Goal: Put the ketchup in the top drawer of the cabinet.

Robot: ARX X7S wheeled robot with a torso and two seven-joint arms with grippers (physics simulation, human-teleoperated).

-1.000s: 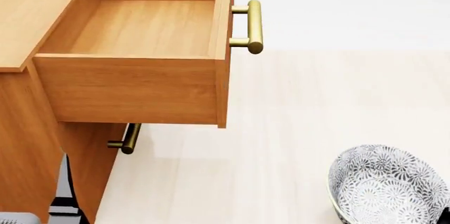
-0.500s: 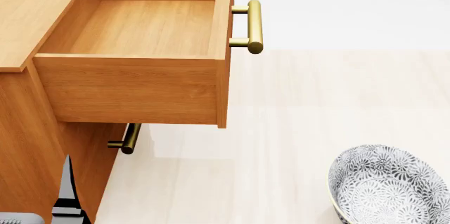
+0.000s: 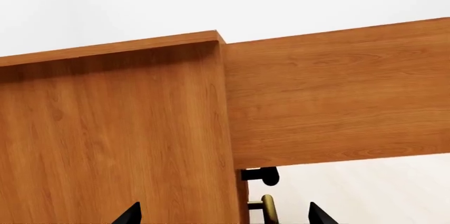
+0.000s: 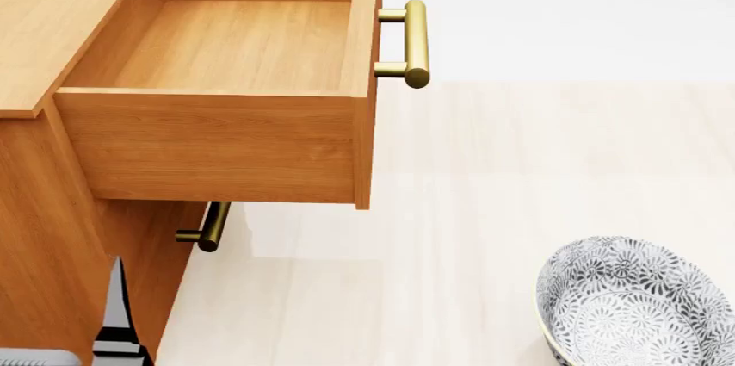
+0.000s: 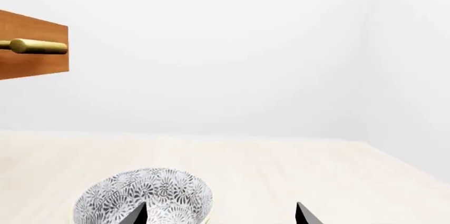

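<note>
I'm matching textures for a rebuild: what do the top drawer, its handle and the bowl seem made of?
The top drawer looks like honey-brown wood, matte, with visible grain. Its handle looks like brushed brass, with a soft sheen. The bowl is probably glazed ceramic, grey-and-white floral pattern.

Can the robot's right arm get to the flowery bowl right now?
Probably yes. In the right wrist view the bowl sits just ahead of the right gripper, whose fingertips stand apart, with only bare tabletop around it. The open top drawer is off to the side, not in the way.
</note>
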